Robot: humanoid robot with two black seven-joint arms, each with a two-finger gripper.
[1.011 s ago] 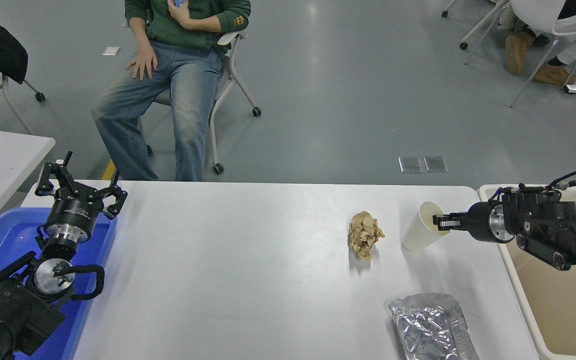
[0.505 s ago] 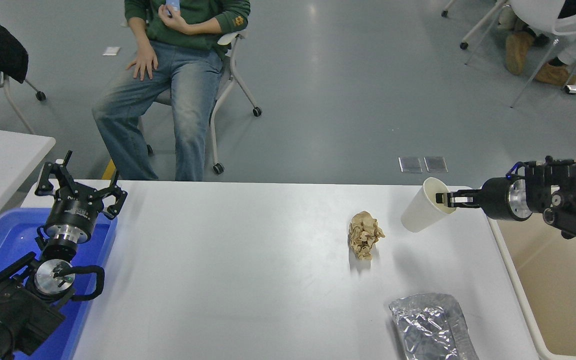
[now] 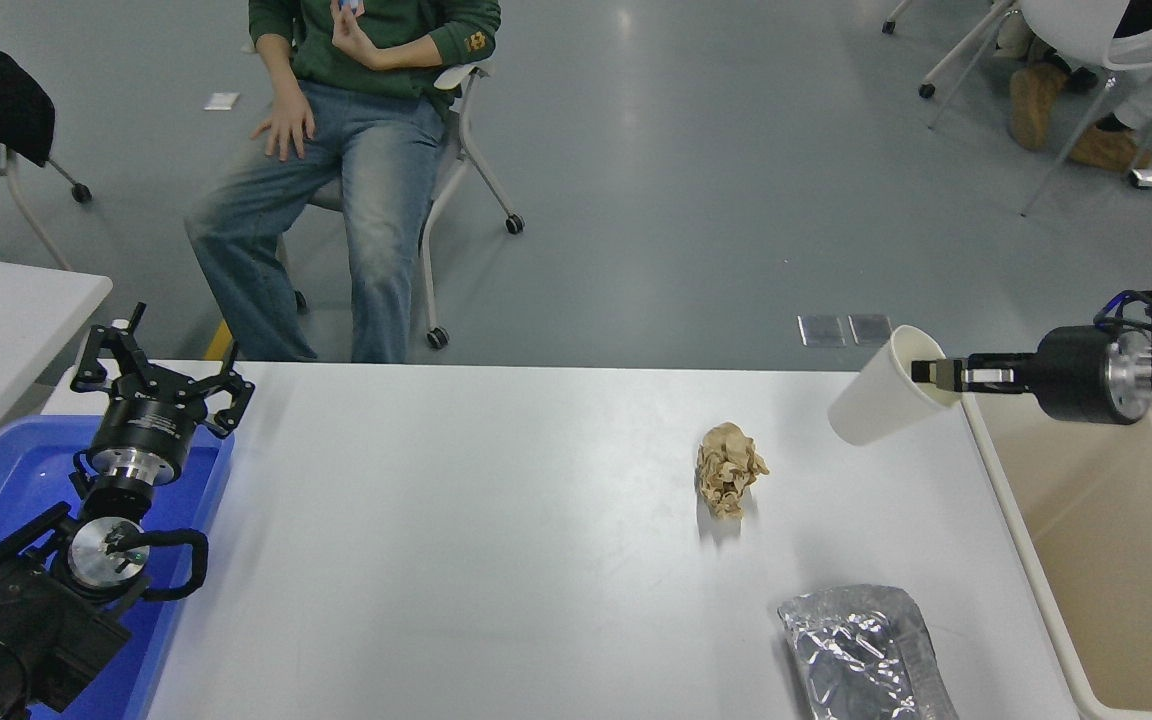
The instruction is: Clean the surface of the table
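Note:
The table surface (image 3: 496, 540) is a wide white tabletop. My right gripper (image 3: 926, 374) is shut on the rim of a white paper cup (image 3: 881, 402) and holds it tilted in the air above the table's far right corner, beside the beige bin (image 3: 1056, 520). A crumpled brown paper ball (image 3: 729, 468) lies right of the table's middle. A crumpled silver foil bag (image 3: 861, 655) lies at the front right edge. My left gripper (image 3: 158, 375) is open and parked over the blue tray (image 3: 6, 480) at the lower left.
A smaller white table (image 3: 6, 310) stands at the left. A person in jeans sits on a wheeled chair (image 3: 456, 150) beyond the far edge. Another seated person's legs and chair (image 3: 1086, 70) are at the top right.
My right gripper has lifted the paper cup off the table and carried it up and to the right, toward the beige bin. The left arm has not moved.

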